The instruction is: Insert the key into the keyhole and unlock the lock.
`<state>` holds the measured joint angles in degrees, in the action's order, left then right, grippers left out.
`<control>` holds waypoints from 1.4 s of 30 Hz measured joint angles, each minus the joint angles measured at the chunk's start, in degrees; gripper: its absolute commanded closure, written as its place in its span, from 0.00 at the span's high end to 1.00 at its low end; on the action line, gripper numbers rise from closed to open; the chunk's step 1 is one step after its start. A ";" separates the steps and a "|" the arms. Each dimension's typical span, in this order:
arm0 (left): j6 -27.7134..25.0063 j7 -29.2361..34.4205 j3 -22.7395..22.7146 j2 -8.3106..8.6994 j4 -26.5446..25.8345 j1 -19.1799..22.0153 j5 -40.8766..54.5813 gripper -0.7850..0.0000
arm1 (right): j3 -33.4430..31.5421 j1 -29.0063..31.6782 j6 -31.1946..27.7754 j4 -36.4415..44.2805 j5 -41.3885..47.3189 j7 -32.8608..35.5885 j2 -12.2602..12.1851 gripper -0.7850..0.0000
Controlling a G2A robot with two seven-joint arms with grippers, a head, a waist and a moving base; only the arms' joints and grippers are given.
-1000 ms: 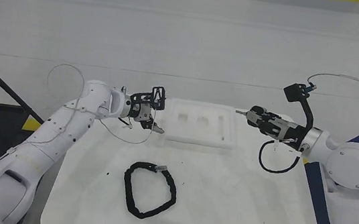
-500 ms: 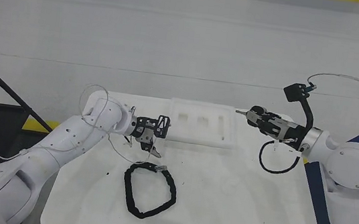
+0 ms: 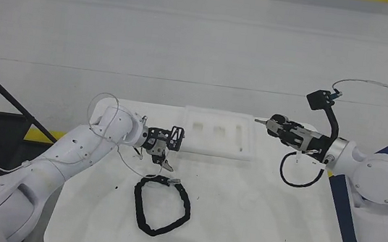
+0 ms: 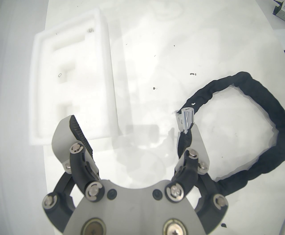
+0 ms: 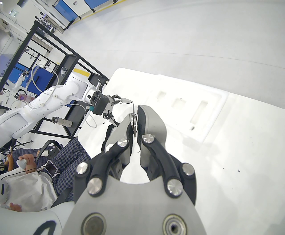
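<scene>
Left gripper (image 3: 165, 152) hangs low over the table (image 3: 276, 226), just in front of the near left corner of the white foam tray (image 3: 218, 133). Its jaws are spread wide and grasp nothing. One finger (image 4: 196, 142) sits close beside the silver lock cylinder (image 4: 187, 118); I cannot tell if they touch.

The black chain lock (image 3: 162, 205) lies looped on the table with the cylinder at the loop's far side. The keyhole (image 4: 187, 109) faces away from the left wrist.

Right gripper (image 3: 270, 124) is off the tray's right end, well apart from the lock. Its fingers are clenched on the key (image 5: 134, 121), whose blade tip points towards the tray.
</scene>
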<state>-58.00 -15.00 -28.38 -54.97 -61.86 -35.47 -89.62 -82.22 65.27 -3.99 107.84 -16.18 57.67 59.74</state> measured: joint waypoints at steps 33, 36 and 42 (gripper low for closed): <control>7.71 -11.17 -7.63 5.71 -7.16 -17.77 -3.15 1.00 | 0.00 0.00 0.00 0.00 0.00 0.00 0.00 0.00; 8.55 -11.97 -7.35 5.40 -5.66 -18.08 -3.63 1.00 | 0.00 0.00 0.00 0.00 0.00 0.00 0.00 0.00; 9.86 -11.79 -6.16 4.23 -2.93 -17.57 -4.88 1.00 | 0.00 0.00 0.00 0.00 0.00 0.00 0.00 0.00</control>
<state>-48.14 -26.79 -34.55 -50.73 -64.80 -53.04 -94.50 -82.22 65.27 -3.99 107.84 -16.18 57.67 59.74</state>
